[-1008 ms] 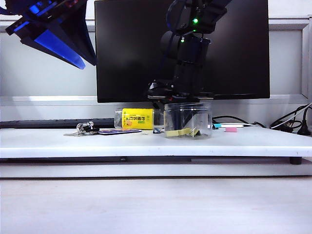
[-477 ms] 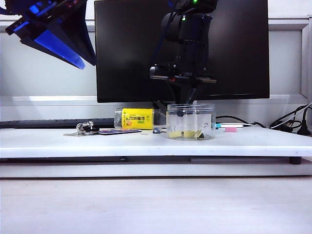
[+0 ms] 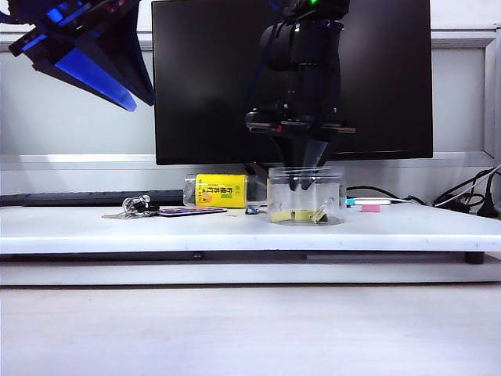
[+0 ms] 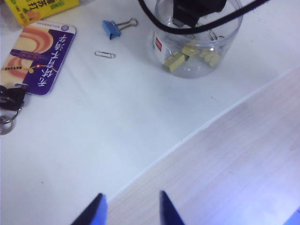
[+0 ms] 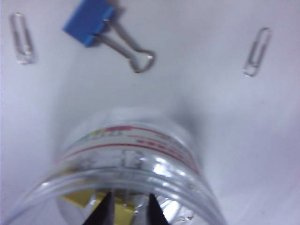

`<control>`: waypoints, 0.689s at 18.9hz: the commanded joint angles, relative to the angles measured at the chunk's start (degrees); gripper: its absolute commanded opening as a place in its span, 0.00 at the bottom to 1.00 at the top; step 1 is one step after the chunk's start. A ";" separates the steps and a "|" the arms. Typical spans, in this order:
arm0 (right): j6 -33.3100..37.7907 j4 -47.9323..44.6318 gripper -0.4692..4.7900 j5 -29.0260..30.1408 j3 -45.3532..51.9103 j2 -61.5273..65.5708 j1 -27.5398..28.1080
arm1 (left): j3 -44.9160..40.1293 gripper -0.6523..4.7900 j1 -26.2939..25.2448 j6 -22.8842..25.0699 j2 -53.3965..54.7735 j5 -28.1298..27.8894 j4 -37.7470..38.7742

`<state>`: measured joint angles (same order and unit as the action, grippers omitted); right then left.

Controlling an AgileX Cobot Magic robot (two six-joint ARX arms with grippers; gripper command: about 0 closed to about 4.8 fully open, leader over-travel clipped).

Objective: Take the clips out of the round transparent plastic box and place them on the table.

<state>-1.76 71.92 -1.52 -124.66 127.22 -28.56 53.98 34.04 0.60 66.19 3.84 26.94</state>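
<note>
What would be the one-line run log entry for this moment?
right pincer: open, tips inside round transparent plastic box, above yellow clips | left pincer: open, empty, raised off left | clips on table: blue clip, paper clips

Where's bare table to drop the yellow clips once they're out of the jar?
Bare table in front and right of the jar. Crowded left: blue clip, card, keys. Right tool is in the jar; left tool hovers at the front edge.

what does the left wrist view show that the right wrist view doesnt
Only the left wrist view: the purple card, keys, yellow-label bottle, the wood-grain surface, and the open left gripper hovering off the table.
Only the right wrist view: a second paper clip, the right gripper parted inside the jar.
Both: the jar, yellow clips, blue clip.
</note>
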 commanded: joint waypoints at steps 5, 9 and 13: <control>0.31 -0.37 0.29 -0.52 -0.24 1.60 0.00 | 0.15 0.41 0.07 0.94 -0.13 0.02 -0.15; 0.31 -0.39 0.29 -0.50 -0.24 1.97 0.00 | 0.15 0.41 0.04 0.94 -0.13 0.00 0.04; 0.28 -0.39 0.29 -0.52 -0.24 2.14 0.02 | 0.15 0.41 0.07 0.94 -0.13 0.02 0.11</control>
<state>-1.56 71.88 -1.89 -124.77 129.49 -28.53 53.98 34.04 1.45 66.19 3.84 27.24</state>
